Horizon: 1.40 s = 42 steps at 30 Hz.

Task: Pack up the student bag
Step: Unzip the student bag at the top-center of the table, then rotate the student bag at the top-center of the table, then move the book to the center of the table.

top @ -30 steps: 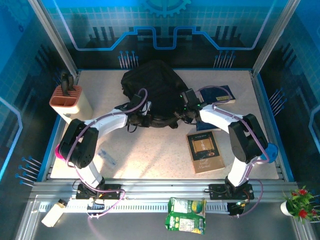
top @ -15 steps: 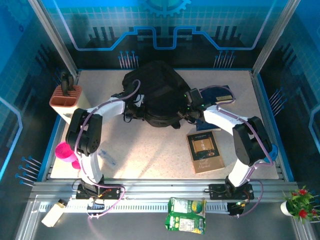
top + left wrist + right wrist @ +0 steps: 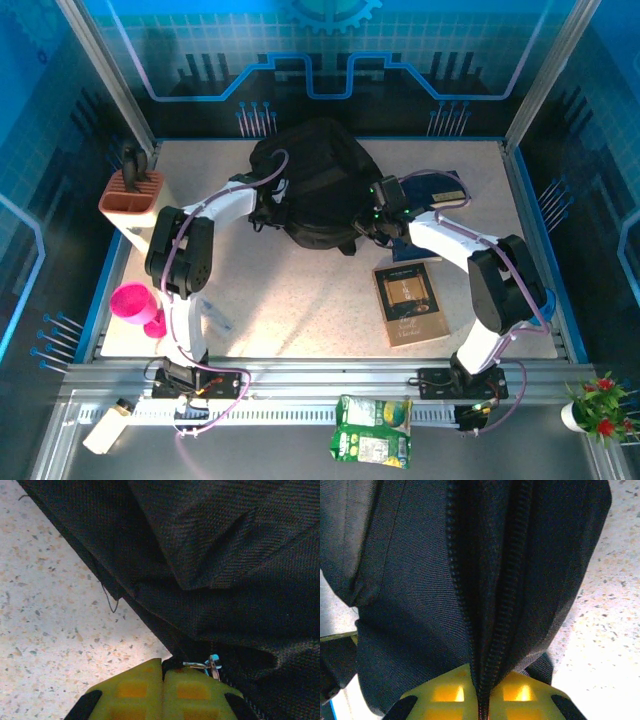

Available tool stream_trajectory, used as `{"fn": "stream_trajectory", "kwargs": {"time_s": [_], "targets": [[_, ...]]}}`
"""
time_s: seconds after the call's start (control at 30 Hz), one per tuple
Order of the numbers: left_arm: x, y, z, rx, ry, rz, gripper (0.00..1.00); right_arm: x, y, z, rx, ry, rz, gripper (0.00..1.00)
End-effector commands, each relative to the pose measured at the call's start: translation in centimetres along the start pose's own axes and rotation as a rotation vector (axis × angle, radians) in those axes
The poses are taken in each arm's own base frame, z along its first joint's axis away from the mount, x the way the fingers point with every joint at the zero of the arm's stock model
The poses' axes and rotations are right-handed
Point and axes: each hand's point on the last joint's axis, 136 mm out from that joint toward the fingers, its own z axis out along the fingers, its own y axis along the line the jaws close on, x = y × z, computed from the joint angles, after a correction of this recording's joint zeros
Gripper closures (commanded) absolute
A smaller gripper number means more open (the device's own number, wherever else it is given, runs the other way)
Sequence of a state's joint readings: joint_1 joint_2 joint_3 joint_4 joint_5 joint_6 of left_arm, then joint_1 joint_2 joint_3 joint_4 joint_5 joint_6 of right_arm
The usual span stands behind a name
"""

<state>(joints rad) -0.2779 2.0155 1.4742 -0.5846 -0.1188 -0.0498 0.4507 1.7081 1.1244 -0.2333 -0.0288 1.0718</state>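
The student bag (image 3: 318, 180), large, black and soft, lies at the back middle of the table. My left gripper (image 3: 268, 211) is at the bag's left lower edge. In the left wrist view its yellow fingers (image 3: 132, 690) are pressed together at the bag's hem (image 3: 210, 595), with a small metal and blue zip pull (image 3: 210, 663) running out from between their tips. My right gripper (image 3: 373, 222) is at the bag's right lower edge. There its jaws (image 3: 482, 692) are shut on a fold of the black fabric along the zip (image 3: 495, 605).
A brown book (image 3: 408, 302) lies front right and a dark blue book (image 3: 437, 188) right of the bag. An orange-topped holder (image 3: 135, 198) stands at the left edge, a pink cup (image 3: 133, 303) below it. A snack pack (image 3: 373, 430) rests on the front rail.
The left arm has reached further back with the bag's lower edge, and the bag has bunched up toward the rear. The left arm's elbow swung up, uncovering the pink cup.
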Motion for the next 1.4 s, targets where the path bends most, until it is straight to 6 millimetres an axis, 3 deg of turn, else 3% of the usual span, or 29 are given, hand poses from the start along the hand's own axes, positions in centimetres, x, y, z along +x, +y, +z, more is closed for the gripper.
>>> {"fn": "stream_trajectory", "kwargs": {"time_s": [0.0,0.2,0.53,0.63,0.7,0.8,0.93,1.03,1.2,1.27,1.37], "targets": [[-0.9,6.4,-2.6,-0.251,-0.056,-0.075,0.87,-1.0,-2.4,-1.3,0.071,-0.035,0.014,0.9],[-0.3,5.7,-5.7,-0.187,-0.13,-0.166,0.6,0.8,0.1,0.2,-0.008,0.041,0.005,0.88],[1.8,1.7,-10.9,0.099,-0.211,-0.333,0.35,6.7,5.2,2.9,-0.078,0.17,-0.073,0.84],[2.4,0.7,-11.7,0.178,-0.225,-0.375,0.31,8.4,7.4,3.4,-0.14,0.22,-0.133,0.78],[2.6,-0.2,-12.3,0.24,-0.235,-0.397,0.29,9.2,8.7,3.2,-0.182,0.256,-0.185,0.68],[3.0,-1.3,-12.9,0.317,-0.234,-0.414,0.28,9.1,8.9,1.5,-0.187,0.253,-0.255,0.54],[3.4,-2.8,-13.8,0.402,-0.218,-0.424,0.23,7.3,6.1,-2.6,-0.106,0.146,-0.373,0.36],[3.7,-4.5,-14.3,0.462,-0.201,-0.432,0.24,5.4,1.7,-5.3,0.018,0.045,-0.443,0.3],[4.9,-9.8,-14.1,0.529,-0.143,-0.435,0.25,4.0,-7.6,-6.2,0.203,0.024,-0.366,0.29],[5.6,-12.3,-13.6,0.547,-0.113,-0.453,0.25,4.0,-10.6,-6.6,0.258,0.03,-0.325,0.3],[7.1,-15.9,-12.6,0.582,-0.054,-0.501,0.25,3.9,-13.3,-7.1,0.292,0.025,-0.282,0.29]]}}
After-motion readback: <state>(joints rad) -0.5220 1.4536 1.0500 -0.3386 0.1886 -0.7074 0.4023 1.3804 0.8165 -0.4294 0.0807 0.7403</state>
